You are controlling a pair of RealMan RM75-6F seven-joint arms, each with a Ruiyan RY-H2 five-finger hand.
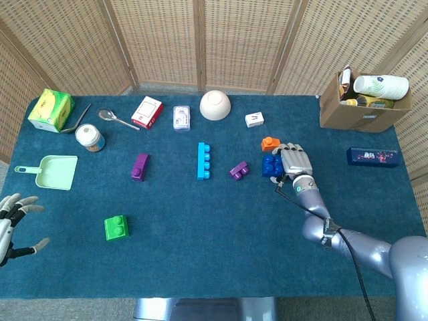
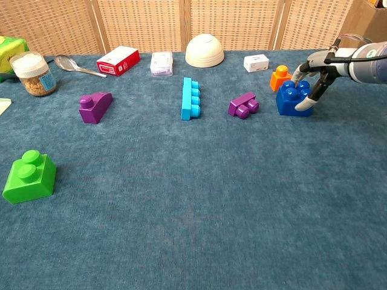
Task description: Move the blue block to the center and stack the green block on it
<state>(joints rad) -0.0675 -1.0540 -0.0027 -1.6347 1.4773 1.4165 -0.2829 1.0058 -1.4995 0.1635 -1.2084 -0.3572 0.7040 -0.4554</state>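
Note:
The dark blue block [image 1: 270, 164] [image 2: 291, 98] sits on the blue table at the right of centre, just in front of a small orange block [image 1: 270, 142] [image 2: 280, 77]. My right hand [image 1: 295, 162] [image 2: 314, 78] is at the block's right side. Its fingers curl over the top and back, the thumb presses the front, and the block rests on the cloth. The green block [image 1: 117, 227] [image 2: 29, 176] lies far to the left, near the front. My left hand [image 1: 13, 224] hovers at the table's left edge with fingers spread and nothing in it; only the head view shows it.
A purple block [image 1: 239, 170] [image 2: 243, 104] and a long cyan block [image 1: 204, 160] [image 2: 191, 98] lie left of the blue one, with another purple block [image 1: 140, 166] further left. A white bowl [image 1: 215, 105], small boxes, spoon, jar and a green dustpan [image 1: 57, 172] line the back and left. A cardboard box [image 1: 361, 107] stands back right.

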